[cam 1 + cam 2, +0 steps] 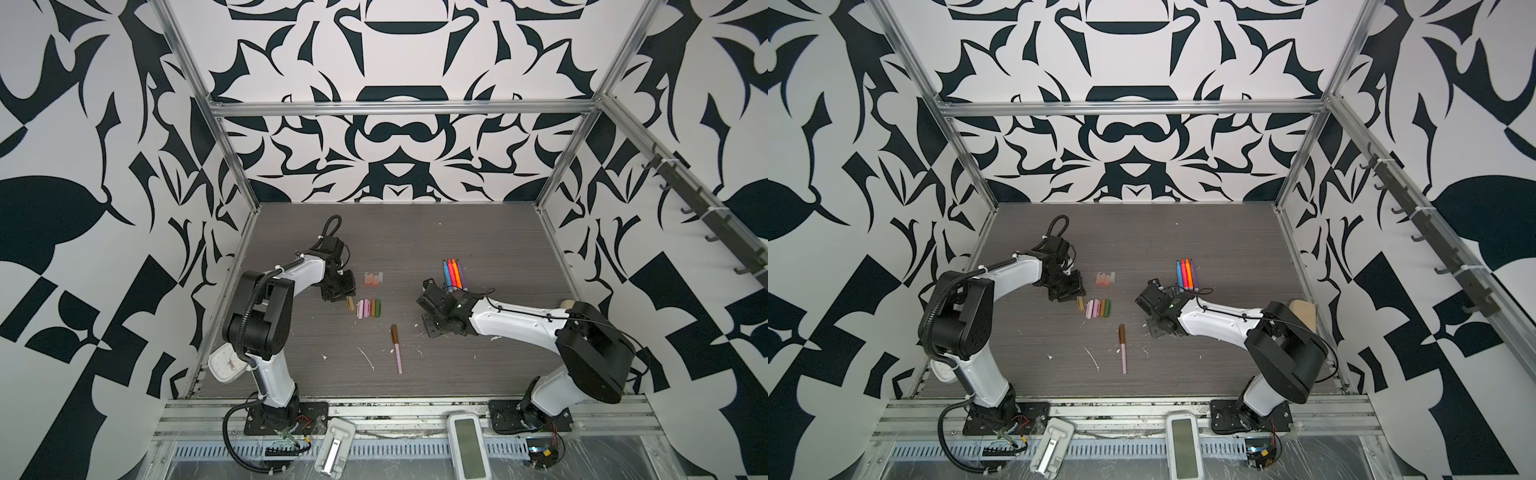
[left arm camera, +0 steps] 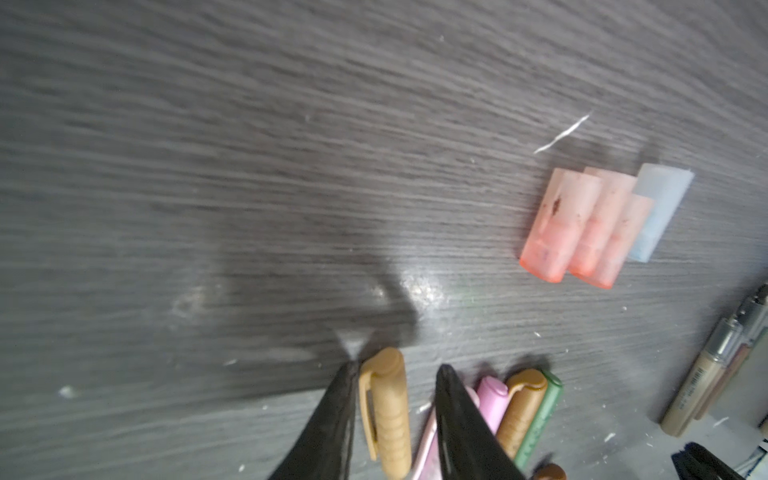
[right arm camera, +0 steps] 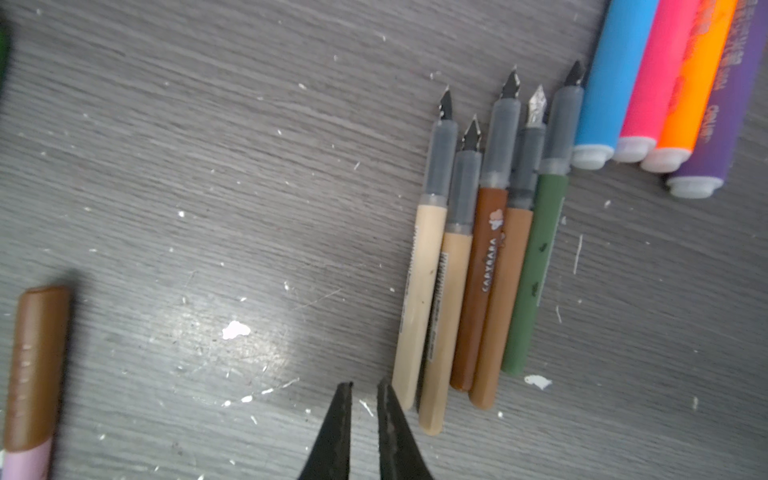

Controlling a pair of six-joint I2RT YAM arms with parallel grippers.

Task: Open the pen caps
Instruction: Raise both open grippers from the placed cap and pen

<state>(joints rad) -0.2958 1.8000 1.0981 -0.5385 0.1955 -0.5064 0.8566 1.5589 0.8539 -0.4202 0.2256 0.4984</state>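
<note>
We see left pincer released, tan cap lying between its jaws on worktop; right pincer clenched, empty, beside uncapped pens.

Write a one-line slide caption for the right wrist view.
Five uncapped slim pens lie side by side, nibs bare, beside four bright pens, with the empty right pincer near their tail ends.

Even overhead light, soft shadows, glare on the table, motion-blurred wrist views
</note>
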